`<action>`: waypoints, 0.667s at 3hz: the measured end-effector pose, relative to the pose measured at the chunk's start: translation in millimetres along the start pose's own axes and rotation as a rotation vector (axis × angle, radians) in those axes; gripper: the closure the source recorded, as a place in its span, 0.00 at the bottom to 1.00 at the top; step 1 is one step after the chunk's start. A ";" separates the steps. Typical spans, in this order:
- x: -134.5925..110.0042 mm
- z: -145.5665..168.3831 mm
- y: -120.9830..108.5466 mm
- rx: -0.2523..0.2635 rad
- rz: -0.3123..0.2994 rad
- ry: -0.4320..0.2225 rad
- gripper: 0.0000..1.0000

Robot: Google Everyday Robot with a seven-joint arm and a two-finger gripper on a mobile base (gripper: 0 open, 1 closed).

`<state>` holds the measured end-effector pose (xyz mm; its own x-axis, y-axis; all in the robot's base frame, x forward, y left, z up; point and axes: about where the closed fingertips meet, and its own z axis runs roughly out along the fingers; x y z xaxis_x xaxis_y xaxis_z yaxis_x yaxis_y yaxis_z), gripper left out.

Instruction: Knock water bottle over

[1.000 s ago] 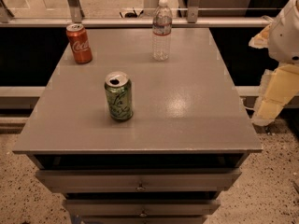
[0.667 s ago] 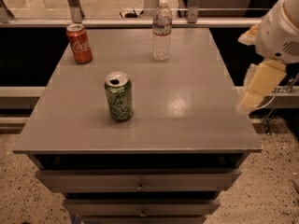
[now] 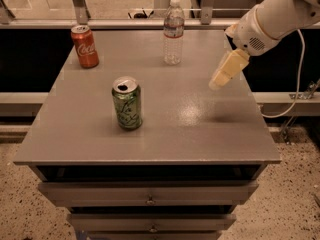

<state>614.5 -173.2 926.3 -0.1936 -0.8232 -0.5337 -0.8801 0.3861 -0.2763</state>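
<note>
Lining up, bottle not knocked over yet

Over the gray table's point(image 3: 200, 134) right side hangs the white arm point(image 3: 275, 16), and the gripper point(image 3: 226, 71) (spread or pressed together, I cannot tell) hovers above the top. The water bottle point(image 3: 173, 34) stands upright near the back edge, well apart, further left. Next, I think, the gripper must swing across and push it.

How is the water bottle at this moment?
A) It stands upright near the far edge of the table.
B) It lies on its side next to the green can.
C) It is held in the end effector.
A: the water bottle stands upright near the far edge of the table, while the end effector hovers apart from it, over the table's right side.
</note>
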 end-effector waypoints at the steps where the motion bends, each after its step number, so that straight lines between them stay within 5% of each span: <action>1: 0.0 0.1 0.0 0.000 0.000 0.000 0.00; 2: -4.1 8.5 -7.1 0.014 0.009 -0.048 0.00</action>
<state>625.2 -169.1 923.6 -0.1803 -0.7988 -0.5739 -0.8721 0.3996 -0.2823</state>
